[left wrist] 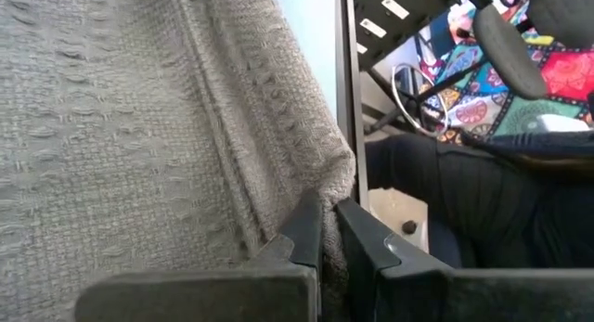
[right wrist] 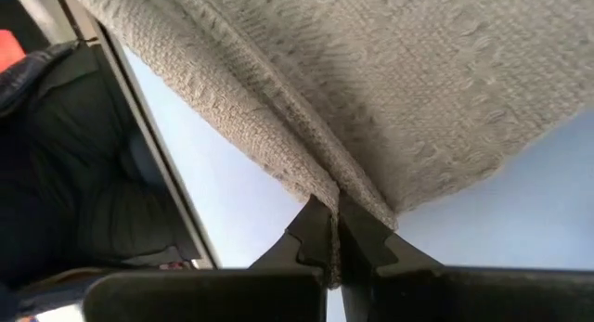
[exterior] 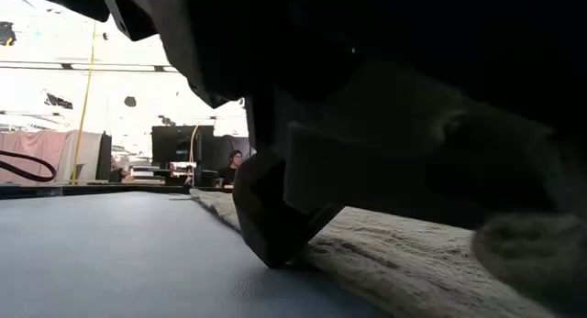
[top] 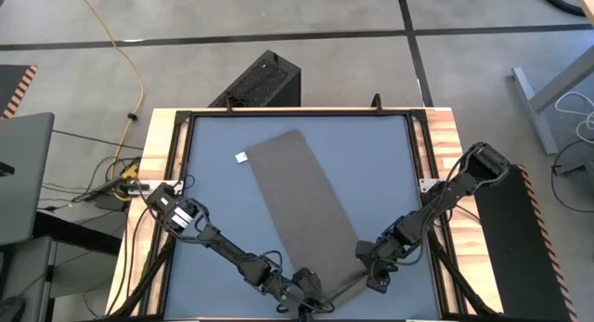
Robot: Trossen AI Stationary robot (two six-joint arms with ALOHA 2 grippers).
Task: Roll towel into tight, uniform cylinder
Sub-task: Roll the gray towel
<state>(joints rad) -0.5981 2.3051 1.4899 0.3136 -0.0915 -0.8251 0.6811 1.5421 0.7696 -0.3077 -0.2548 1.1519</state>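
The taupe towel [top: 302,201] lies flat and slanting on the blue-grey tabletop [top: 213,201], from the far left toward the near middle. Its white tag [top: 241,157] sticks out at the far left corner. Both grippers are at the towel's near end. My left gripper [top: 314,302] is shut on the near left corner and my right gripper [top: 376,277] on the near right corner. A narrow strip of the near end [top: 348,287] runs between them. In the low view the towel [exterior: 413,254] lies behind a dark finger that hides most of the picture. My left gripper pinches the near end's corner [left wrist: 332,187] between its two fingers, where a ridge of doubled cloth runs into them. The fingers slant down from the left. The cloth behind the hold lies spread on the table. My right gripper pinches a raised fold of the near end [right wrist: 336,194] between its two fingers, right beside the corner [right wrist: 390,211]. The fingers come steeply from above, slanting from the right. The ridge runs away from the fingers; the rest of the cloth lies on the table.
A black rail and wooden frame [top: 167,173] edge the tabletop. A black box [top: 260,81] stands beyond the far edge and cables [top: 121,173] lie on the floor at the left. A person in dark clothing [right wrist: 56,155] sits close to the near edge.
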